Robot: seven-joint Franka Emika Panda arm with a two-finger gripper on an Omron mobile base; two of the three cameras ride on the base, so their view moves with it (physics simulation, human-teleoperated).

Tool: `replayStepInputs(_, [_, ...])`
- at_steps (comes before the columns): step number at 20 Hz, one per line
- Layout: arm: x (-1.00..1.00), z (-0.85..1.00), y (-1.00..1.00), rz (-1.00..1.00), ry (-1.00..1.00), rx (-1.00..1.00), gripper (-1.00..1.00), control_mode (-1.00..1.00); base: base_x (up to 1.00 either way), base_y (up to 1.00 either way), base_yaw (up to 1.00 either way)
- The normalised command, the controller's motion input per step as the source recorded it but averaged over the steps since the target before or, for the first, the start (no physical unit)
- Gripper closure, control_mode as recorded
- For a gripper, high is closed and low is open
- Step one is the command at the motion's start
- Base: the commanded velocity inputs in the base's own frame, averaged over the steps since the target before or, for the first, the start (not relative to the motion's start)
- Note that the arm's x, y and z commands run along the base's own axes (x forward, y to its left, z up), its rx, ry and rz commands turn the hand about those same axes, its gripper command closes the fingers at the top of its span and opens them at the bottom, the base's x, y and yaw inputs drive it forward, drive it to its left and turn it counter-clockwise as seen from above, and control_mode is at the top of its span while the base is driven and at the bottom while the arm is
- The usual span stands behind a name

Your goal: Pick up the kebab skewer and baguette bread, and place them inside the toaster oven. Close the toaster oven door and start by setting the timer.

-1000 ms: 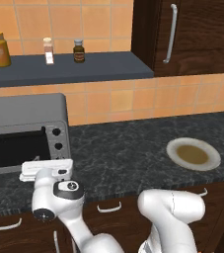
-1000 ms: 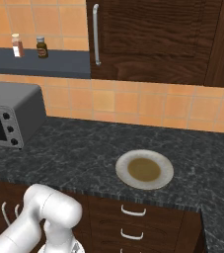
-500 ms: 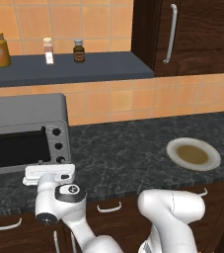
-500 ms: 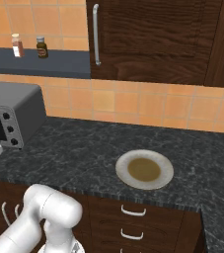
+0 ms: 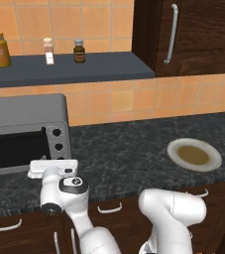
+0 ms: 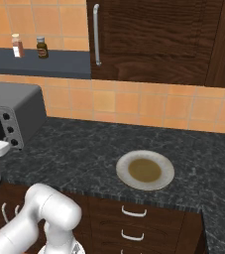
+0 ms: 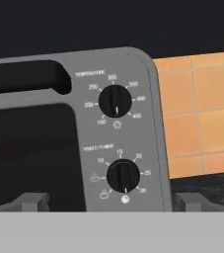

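a round plate [image 5: 194, 154] lies well right of the toaster oven [image 5: 25, 130], jars [image 5: 0, 49] on the shelf above. the oven stretches along the wall, knobs [image 7: 115, 102] facing the gripper [image 7: 108, 205], whose fingers [image 7: 32, 201] are spread wide and empty.

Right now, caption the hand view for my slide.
Close-up of the toaster oven control panel: temperature knob above timer knob, orange tiled wall beside.

The dark speckled counter [image 5: 129, 149] carries the toaster oven [image 5: 25, 130] at its left and a white plate [image 5: 194, 155] at its right, well apart.
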Motion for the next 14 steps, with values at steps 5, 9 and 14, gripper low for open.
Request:
replayStepInputs(5, [0.23,0.0,-0.06,0.0,0.0,0.0,-1.0,-1.0,0.0,0.0,0.0])
replayStepInputs(9, [0.3,0.0,-0.07,0.01,0.0,0.0,-1.0,-1.0,0.0,0.0,0.0])
replayStepInputs(14, [0.24,0.0,0.0,0.01,0.01,0.0,-1.0,-1.0,0.0,0.0,0.0])
